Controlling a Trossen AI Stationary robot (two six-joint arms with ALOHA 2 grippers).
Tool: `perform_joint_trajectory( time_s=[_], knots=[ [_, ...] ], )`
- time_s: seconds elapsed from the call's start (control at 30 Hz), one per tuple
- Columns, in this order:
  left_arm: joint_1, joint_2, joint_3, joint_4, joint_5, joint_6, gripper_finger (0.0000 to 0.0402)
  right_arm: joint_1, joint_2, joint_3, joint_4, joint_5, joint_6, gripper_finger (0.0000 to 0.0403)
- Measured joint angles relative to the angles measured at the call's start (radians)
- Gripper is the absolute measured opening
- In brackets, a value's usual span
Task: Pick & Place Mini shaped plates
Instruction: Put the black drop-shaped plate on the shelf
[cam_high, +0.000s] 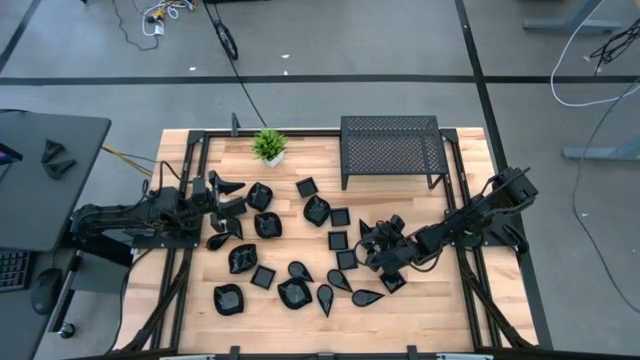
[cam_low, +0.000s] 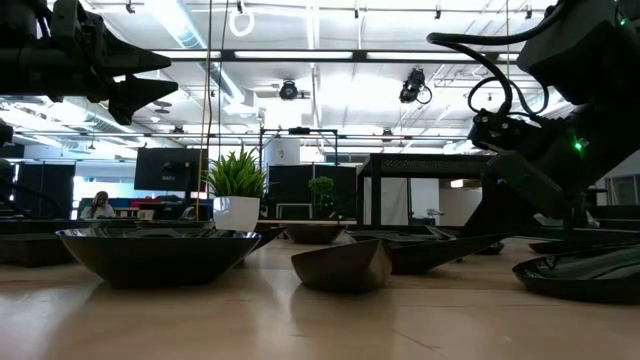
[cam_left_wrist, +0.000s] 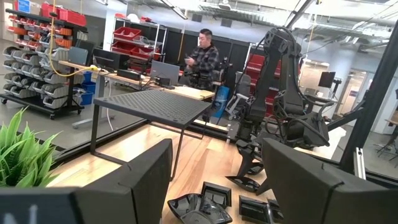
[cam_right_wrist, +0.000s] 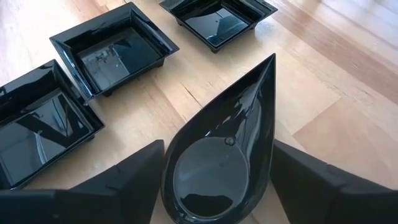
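Note:
Several glossy black mini shaped plates (cam_high: 300, 250) lie flat on the wooden table, scattered across its middle. A teardrop plate (cam_right_wrist: 217, 155) rests on its base on the wood, its point aimed away from my right gripper. My right gripper (cam_right_wrist: 217, 144) comes down at a slant from the table's right and stands open, one finger at each side of that plate's round end. In the high view it sits among the plates right of centre (cam_high: 382, 250). My left gripper (cam_high: 235, 195) hovers open and level above the plates at the left, holding nothing. My right gripper has its left finger (cam_right_wrist: 134, 177) and its right finger (cam_right_wrist: 311, 180) close against the two sides of the teardrop plate's round end (cam_right_wrist: 171, 168). I cannot tell whether they touch the rim. The plate lies flat on the table.
Three square plates (cam_right_wrist: 112, 53) lie just beyond the teardrop plate. A black perforated rack (cam_high: 390, 150) stands at the far right of the table, a small potted plant (cam_high: 268, 146) at the far middle. A person stands in the room beyond (cam_left_wrist: 202, 53).

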Motion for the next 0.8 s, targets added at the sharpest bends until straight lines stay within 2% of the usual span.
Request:
perform_joint_trajectory(
  time_s=[0.47,0.63,0.8],
  knots=[
    [0.0,0.0,0.0,0.0,0.0,0.001,0.0252,0.0,0.001,0.053,-0.018,-0.018,-0.063,0.0275],
    [0.0,0.0,0.0,0.0,0.0,0.0,0.0252,0.0,-0.037,0.107,-0.095,-0.014,-0.09,0.0275],
    [0.0,0.0,0.0,0.0,0.0,0.0,0.0252,-0.01,-0.127,0.198,-0.215,-0.009,-0.173,0.0275]
  ],
)
